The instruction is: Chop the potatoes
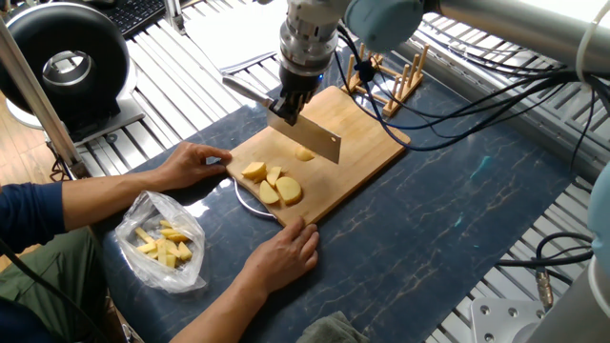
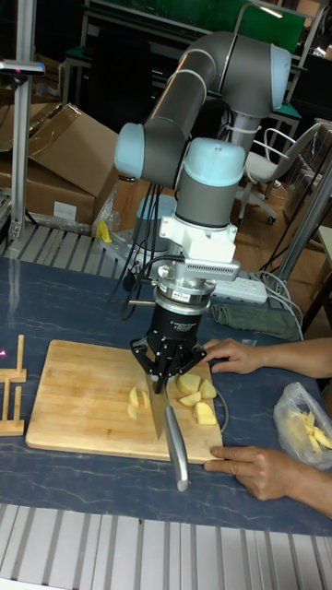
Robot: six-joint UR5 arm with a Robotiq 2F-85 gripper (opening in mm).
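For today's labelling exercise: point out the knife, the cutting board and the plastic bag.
knife [image 1: 317, 142], fixed view, flat of the blade.
cutting board [image 1: 367, 143], fixed view, bare wood right of the blade.
plastic bag [image 1: 143, 211], fixed view, clear upper part.

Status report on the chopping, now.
End effector shut on knife, blade above board. Potatoes heaped at board's near corner, a few pieces under blade. Person's hands steady the board.

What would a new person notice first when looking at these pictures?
Most striking is the cleaver that the gripper holds above the wooden cutting board, its blade over a few small potato pieces. Next, a person's two hands rest at the board's near edge, close to a cluster of potato pieces. A clear plastic bag of yellow pieces lies beside them.
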